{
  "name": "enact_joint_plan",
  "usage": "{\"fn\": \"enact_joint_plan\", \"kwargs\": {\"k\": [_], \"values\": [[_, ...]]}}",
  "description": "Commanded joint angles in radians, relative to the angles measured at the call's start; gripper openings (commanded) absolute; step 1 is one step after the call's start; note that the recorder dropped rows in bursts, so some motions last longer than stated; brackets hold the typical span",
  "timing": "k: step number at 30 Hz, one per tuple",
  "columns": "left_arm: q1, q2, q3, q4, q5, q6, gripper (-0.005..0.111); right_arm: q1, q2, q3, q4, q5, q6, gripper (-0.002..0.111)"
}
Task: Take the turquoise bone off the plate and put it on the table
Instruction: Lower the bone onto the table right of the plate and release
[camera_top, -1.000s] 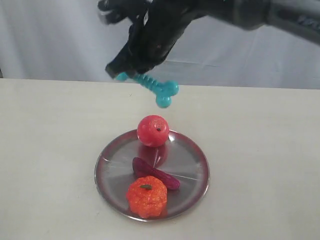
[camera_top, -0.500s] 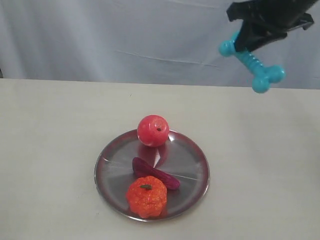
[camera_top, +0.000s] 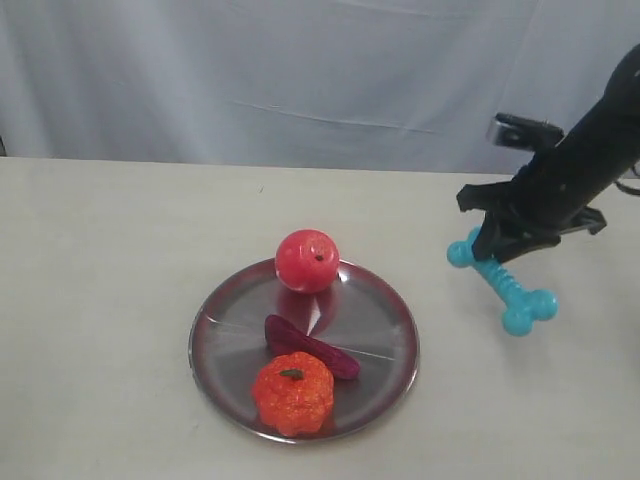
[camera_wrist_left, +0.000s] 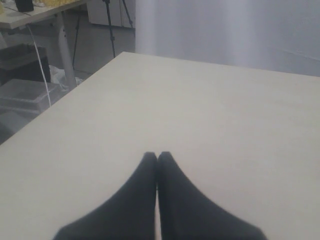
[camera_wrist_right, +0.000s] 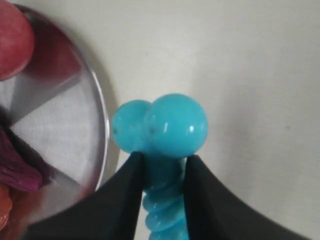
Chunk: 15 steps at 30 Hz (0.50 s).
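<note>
The turquoise bone (camera_top: 505, 283) slants low over the beige table (camera_top: 120, 260), right of the silver plate (camera_top: 380, 315). Whether it touches the surface I cannot tell. My right gripper (camera_top: 490, 247) is shut on its ribbed shaft close to one knobbed end; in the right wrist view both black fingers pinch the shaft of the bone (camera_wrist_right: 165, 130) just below the knobs at the gripper (camera_wrist_right: 162, 162), with the plate rim (camera_wrist_right: 102, 125) alongside. My left gripper (camera_wrist_left: 158, 156) is shut and empty, hovering above bare table (camera_wrist_left: 210, 110); it does not show in the exterior view.
On the plate lie a red apple-like ball (camera_top: 306, 261), a dark purple elongated piece (camera_top: 310, 347) and an orange pumpkin-like toy (camera_top: 293, 392). A grey curtain (camera_top: 300, 70) hangs behind the table. The left wrist view shows the table's edge (camera_wrist_left: 65, 97) with equipment beyond.
My right gripper carried the bone from above the plate's far side to the right, then down to table level right of the plate. The items on the plate stayed put.
</note>
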Motion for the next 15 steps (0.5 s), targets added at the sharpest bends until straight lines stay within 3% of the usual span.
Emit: {"fn": "enact_joint_plan", "kwargs": {"k": [1,9,12,15], "values": [[0.002,-0.001,0.003,-0.001,-0.005,-0.004,0.0,0.003,0.066,0.038,0.038,-0.059,-0.02,0.0],[0.002,-0.001,0.003,-0.001,-0.005,-0.004,0.0,0.02,0.132,0.054,0.067,-0.09,-0.077,0.002],[0.002,-0.001,0.003,-0.001,-0.005,-0.004,0.0,0.02,0.132,0.054,0.081,-0.095,-0.094,0.018],[0.002,-0.001,0.003,-0.001,-0.005,-0.004,0.0,0.02,0.126,0.054,0.086,-0.093,-0.094,0.046]]}}
